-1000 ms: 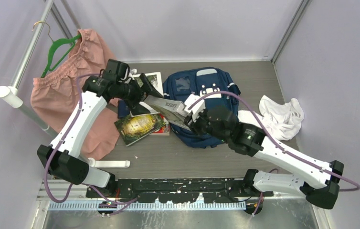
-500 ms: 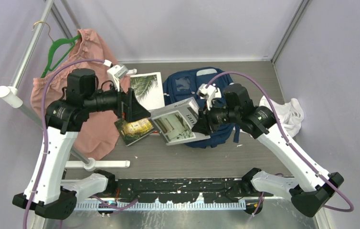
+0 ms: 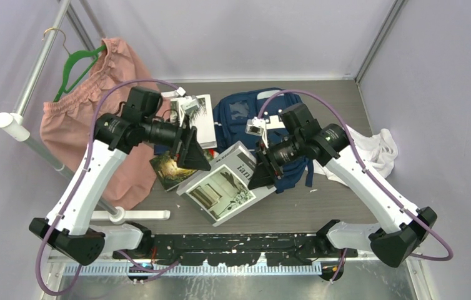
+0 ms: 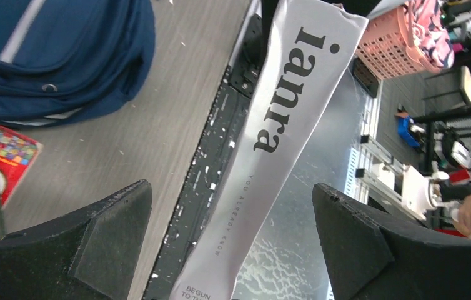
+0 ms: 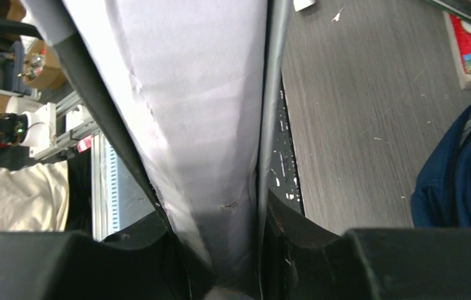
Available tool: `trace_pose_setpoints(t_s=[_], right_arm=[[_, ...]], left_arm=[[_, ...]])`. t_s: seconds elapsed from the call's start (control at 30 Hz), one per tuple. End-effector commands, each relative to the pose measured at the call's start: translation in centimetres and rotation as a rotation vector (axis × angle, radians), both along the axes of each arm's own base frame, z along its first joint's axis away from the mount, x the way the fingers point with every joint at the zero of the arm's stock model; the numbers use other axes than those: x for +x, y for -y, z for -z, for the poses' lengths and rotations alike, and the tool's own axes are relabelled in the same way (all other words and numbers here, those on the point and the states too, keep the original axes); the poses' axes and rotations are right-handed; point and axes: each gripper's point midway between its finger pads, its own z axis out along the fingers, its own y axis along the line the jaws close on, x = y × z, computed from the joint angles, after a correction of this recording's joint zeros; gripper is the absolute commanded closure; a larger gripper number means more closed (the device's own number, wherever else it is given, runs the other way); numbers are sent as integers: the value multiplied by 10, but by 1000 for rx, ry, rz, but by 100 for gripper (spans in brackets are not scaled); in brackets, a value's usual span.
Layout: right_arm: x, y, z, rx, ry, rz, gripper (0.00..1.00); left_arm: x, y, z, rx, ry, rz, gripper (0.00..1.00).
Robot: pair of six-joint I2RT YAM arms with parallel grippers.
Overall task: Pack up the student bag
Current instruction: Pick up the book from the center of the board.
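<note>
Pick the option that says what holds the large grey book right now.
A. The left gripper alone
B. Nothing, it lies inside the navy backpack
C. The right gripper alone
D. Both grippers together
C: the right gripper is clamped on the edge of the grey book, while the left gripper stands wide open with gaps on both sides of the spine.

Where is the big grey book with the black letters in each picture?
Top view: the grey book is front and centre, tilted, with the right pincer gripping its right side.
Left wrist view: its lettered spine runs down the middle, inside the open left pincer.
Right wrist view: its pale page edge fills the upper middle.
Shared landmark: the blue backpack.
</note>
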Motion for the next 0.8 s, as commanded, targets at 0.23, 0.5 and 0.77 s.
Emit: trace_pose_setpoints(t_s=[0.23, 0.5, 0.77], right_arm=[[-5, -8, -15, 66, -20, -120, 77], [0, -15, -14, 74, -44, -138, 75], [24, -14, 0, -18, -56, 10, 51]], left_arm=[[-37, 17, 15, -117, -159, 147, 6], [-55, 25, 9, -197, -204, 223, 40], [-46, 29, 8, -183, -217, 179, 86]])
